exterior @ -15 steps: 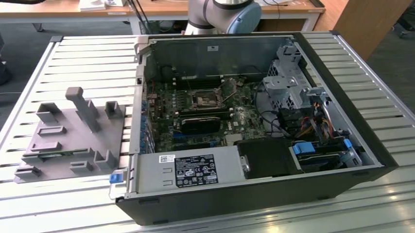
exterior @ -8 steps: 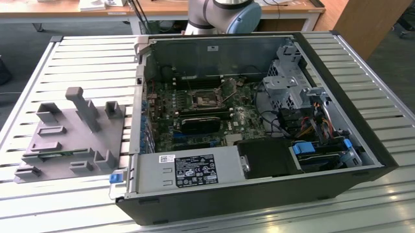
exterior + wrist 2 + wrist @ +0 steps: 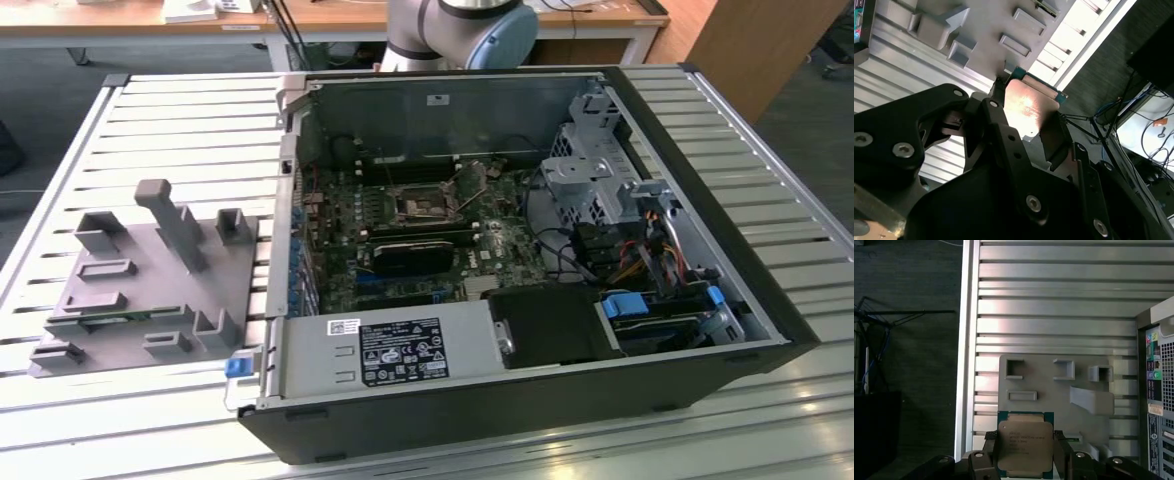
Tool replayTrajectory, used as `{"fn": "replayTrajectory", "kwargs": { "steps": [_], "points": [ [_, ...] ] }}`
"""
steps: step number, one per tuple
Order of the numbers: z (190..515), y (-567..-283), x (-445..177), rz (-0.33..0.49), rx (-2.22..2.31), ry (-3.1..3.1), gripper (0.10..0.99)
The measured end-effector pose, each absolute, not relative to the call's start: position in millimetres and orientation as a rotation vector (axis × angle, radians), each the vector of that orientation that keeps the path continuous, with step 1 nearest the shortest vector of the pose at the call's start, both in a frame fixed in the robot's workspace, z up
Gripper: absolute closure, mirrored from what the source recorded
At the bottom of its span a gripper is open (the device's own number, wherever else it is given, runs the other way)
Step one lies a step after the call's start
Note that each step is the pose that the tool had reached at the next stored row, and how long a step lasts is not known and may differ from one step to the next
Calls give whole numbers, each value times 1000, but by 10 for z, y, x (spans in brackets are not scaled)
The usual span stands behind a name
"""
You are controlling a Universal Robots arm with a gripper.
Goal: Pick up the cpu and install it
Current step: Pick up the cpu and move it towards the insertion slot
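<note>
**A:** Tool [image 3: 1025, 454] state?

**B:** Clamped on the cpu [image 3: 1025, 445]. A black finger [image 3: 990, 452] presses on each of two opposite edges, and the metal top faces the first wrist view's camera.

**A:** Where does that put the chip?

**B:** Held in the air over the edge of the grey fixture tray [image 3: 1054, 390], which sits on the slatted worktop [image 3: 1054, 300].

**A:** And the computer case [image 3: 400, 105]?

**B:** It lies open on the same worktop, just beside the tray on the exterior view's right. The motherboard [image 3: 514, 245] is exposed, with its socket [image 3: 424, 203] near the middle.
</note>
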State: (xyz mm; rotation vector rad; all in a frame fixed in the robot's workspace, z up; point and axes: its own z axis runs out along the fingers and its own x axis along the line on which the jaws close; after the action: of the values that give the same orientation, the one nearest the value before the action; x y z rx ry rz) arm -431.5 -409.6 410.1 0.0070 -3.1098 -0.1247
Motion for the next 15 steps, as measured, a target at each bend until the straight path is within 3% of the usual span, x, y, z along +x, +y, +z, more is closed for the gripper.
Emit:
{"fn": "replayTrajectory", "kwargs": {
  "steps": [15],
  "points": [
    [4100, -4096, -4160, -125, 7, -3110, 553]
  ]
}}
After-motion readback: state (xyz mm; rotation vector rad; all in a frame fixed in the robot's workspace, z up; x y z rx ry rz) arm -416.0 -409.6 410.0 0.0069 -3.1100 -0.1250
